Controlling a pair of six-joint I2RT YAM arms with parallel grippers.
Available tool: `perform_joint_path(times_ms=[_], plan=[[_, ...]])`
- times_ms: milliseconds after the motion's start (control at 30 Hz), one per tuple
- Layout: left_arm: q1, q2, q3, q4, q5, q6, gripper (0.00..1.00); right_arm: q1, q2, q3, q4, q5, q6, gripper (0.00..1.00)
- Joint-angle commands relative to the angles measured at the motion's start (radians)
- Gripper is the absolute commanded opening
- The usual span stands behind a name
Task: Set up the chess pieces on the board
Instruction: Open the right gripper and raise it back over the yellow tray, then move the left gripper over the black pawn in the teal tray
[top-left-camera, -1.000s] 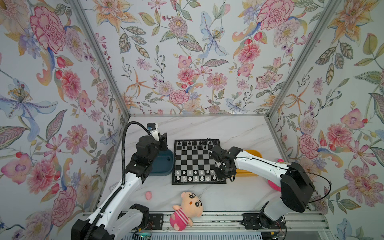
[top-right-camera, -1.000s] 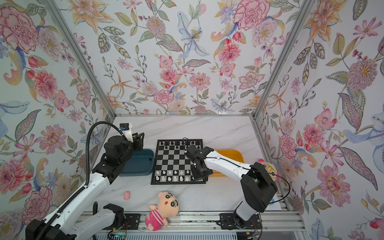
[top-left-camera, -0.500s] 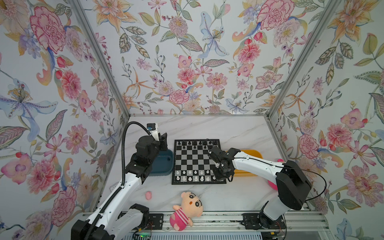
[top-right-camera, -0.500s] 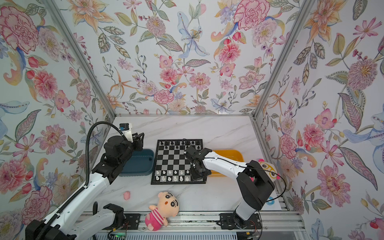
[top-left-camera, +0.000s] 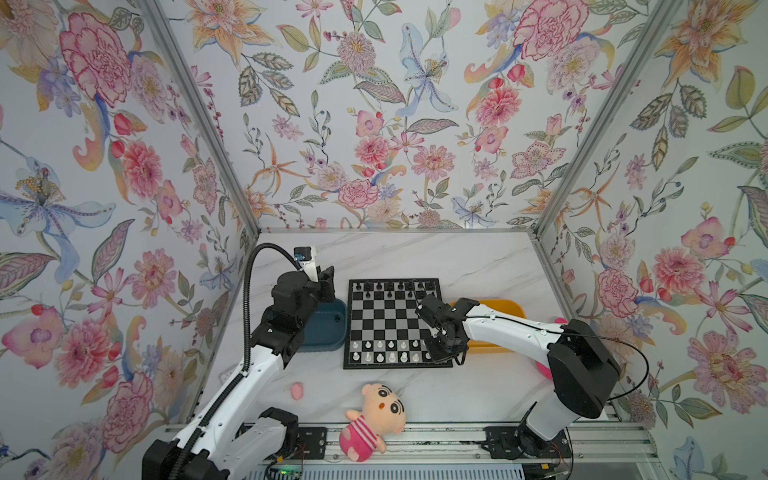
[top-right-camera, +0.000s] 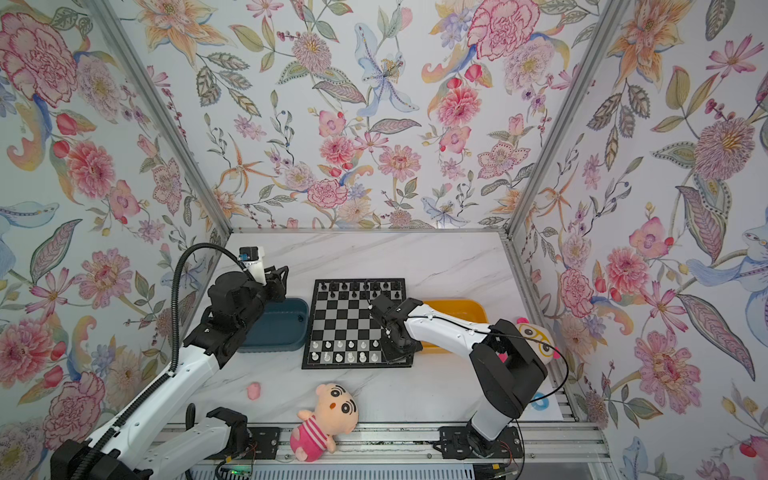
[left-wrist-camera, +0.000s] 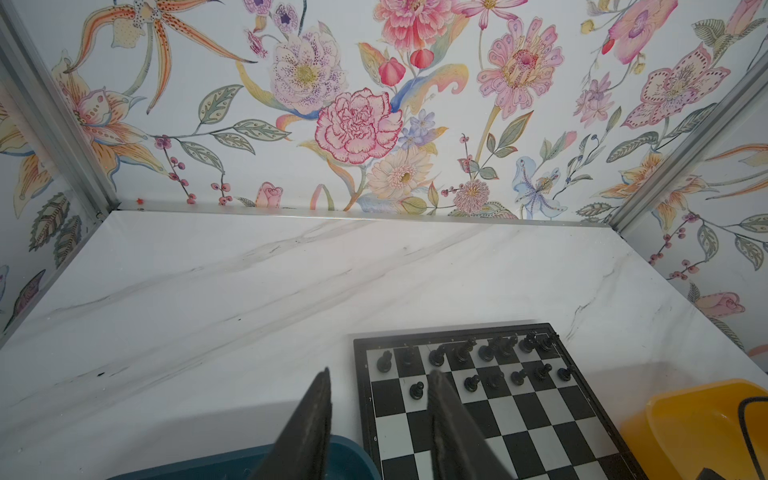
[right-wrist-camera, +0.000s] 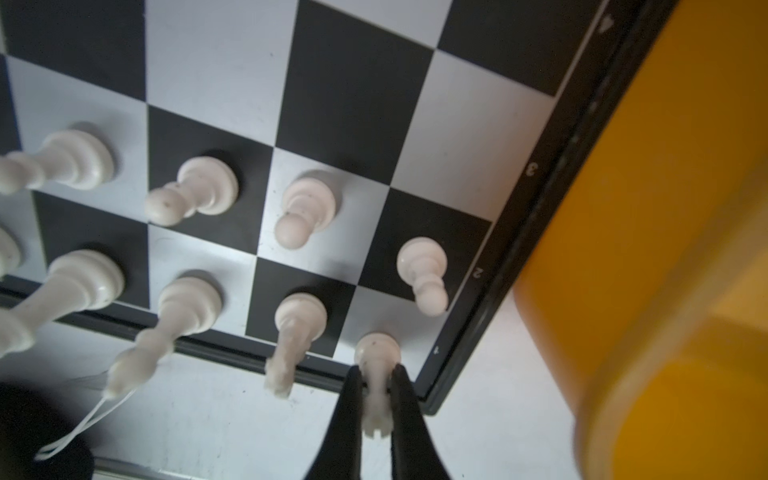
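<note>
Board (right-wrist-camera: 357, 95) corner holds rook (right-wrist-camera: 377, 352) in right pincer (right-wrist-camera: 376, 374).

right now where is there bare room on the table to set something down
Bare: the marble table between the board and the back wall, and the board's middle rows. Crowded: the board's near right corner, where the right end effector grips a white rook beside the yellow tray.

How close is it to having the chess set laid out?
Almost there. Black pieces line the board's far two rows, white pieces the near two. The right tool is closed on a white rook standing on the near corner square, so it needs releasing. The left tool hangs open and empty by the blue tray. Any gaps are too small to spot.
</note>
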Motion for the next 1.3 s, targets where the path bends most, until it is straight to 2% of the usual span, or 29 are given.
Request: perform_joint_path(times_ms=[0,333,700,933,1133,1267], plan=[[0.008,-0.013,-0.001,-0.011,-0.004,-0.001,0.40,-0.004,0.018,-0.026,0.019,0.000,0.003,0.13],[0.007,-0.011,-0.001,-0.011,-0.003,0.000,0.40,-0.004,-0.004,-0.013,0.011,-0.006,0.011,0.23],[0.008,-0.011,0.023,-0.054,-0.026,0.010,0.40,-0.004,-0.118,0.068,-0.117,0.060,0.024,0.28],[0.017,0.103,0.189,-0.286,-0.118,0.062,0.42,-0.055,-0.208,0.151,-0.171,0.089,0.008,0.30],[0.042,0.353,0.369,-0.566,-0.068,0.068,0.42,-0.153,-0.199,0.221,-0.168,0.083,-0.064,0.30],[0.042,0.425,0.394,-0.656,-0.053,0.058,0.41,-0.223,-0.173,0.252,-0.152,0.063,-0.110,0.30]])
